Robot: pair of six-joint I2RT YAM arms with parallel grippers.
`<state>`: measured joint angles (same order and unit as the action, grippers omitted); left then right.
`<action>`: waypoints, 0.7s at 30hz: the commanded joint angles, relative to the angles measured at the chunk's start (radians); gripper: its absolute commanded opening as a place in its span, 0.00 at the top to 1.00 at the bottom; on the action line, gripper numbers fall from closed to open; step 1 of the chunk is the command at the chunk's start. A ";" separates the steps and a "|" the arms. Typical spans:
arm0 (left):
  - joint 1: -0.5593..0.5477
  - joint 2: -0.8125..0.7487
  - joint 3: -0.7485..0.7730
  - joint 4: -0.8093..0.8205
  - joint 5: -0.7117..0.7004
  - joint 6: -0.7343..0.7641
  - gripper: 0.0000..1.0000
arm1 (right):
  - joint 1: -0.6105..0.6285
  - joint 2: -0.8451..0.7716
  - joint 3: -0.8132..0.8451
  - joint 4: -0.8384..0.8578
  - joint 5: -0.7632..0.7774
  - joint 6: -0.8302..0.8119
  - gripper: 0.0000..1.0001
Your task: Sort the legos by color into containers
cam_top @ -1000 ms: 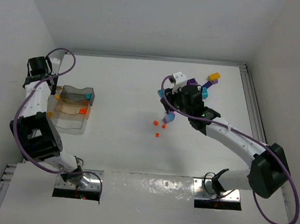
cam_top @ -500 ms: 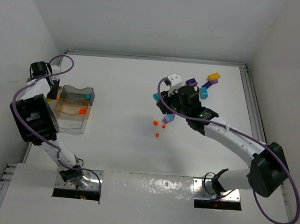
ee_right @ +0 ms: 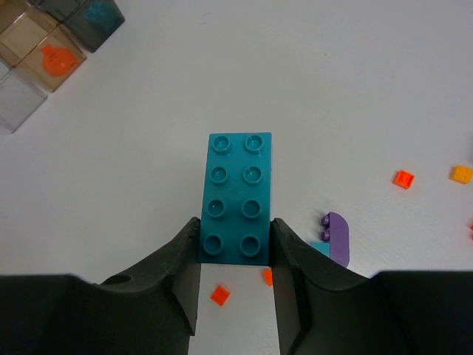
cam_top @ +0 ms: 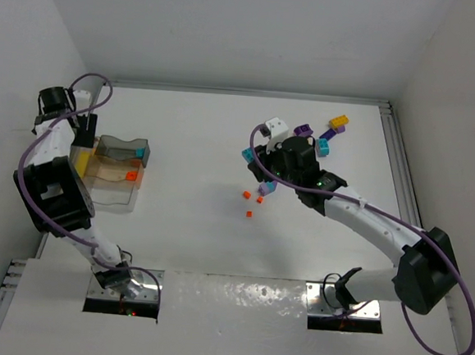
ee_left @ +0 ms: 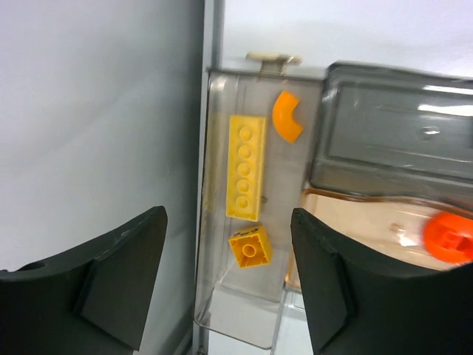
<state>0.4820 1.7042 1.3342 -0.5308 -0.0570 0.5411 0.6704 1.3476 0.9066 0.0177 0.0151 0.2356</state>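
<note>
**A:** Nearest the near edge?

**B:** Three small orange legos (cam_top: 249,214) lie loose near the middle of the counter (cam_top: 183,247), well clear of the near edge. A purple lego (cam_top: 267,186) sits just beyond them.

**A:** Right hand?

**B:** The right hand (ee_right: 235,231) is above those pieces. Its jaws are clamped on one short end of a teal brick (ee_right: 236,196), studs up, lifted off the surface.

**A:** Containers?

**B:** The containers (cam_top: 104,198) are separate grey, amber and clear bins at the left edge. Bare counter separates them from the loose pieces.

**A:** Left hand?

**B:** The left hand (ee_left: 228,218) is over the left-edge bin, jaws spread wide and gripping nothing. The side wall (ee_left: 96,111) is close beside it. That bin holds a long yellow brick (ee_left: 245,167), a small yellow brick (ee_left: 250,247) and an orange curved piece (ee_left: 287,116). The neighbouring bin holds an orange round piece (ee_left: 448,235).

**A:** Farthest?

**B:** A yellow lego (cam_top: 338,121), a dark purple lego (cam_top: 303,129) and a teal lego (cam_top: 325,145) are clustered toward the far right corner, short of the right-edge rail (cam_top: 399,157).
</note>
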 commanded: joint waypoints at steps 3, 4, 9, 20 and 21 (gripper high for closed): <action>-0.075 -0.225 0.053 -0.026 0.307 0.101 0.35 | 0.006 -0.025 0.041 0.018 -0.012 0.047 1.00; -0.104 -0.250 0.043 -0.031 0.380 0.137 0.35 | 0.006 -0.016 0.054 -0.001 -0.041 0.060 1.00; -0.200 -0.395 -0.051 -0.234 0.735 0.457 0.32 | 0.009 0.022 0.109 -0.030 -0.101 0.146 1.00; -0.784 -0.558 -0.259 0.086 0.626 0.456 0.31 | 0.034 0.116 0.146 0.097 -0.250 0.454 1.00; -0.818 -0.561 -0.266 0.109 0.608 0.495 0.30 | 0.035 0.120 0.146 0.116 -0.257 0.474 1.00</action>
<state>-0.2535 1.1522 1.0763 -0.5457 0.5713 0.9951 0.6968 1.4532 1.0016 0.0311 -0.1764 0.5785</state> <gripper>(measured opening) 0.688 0.373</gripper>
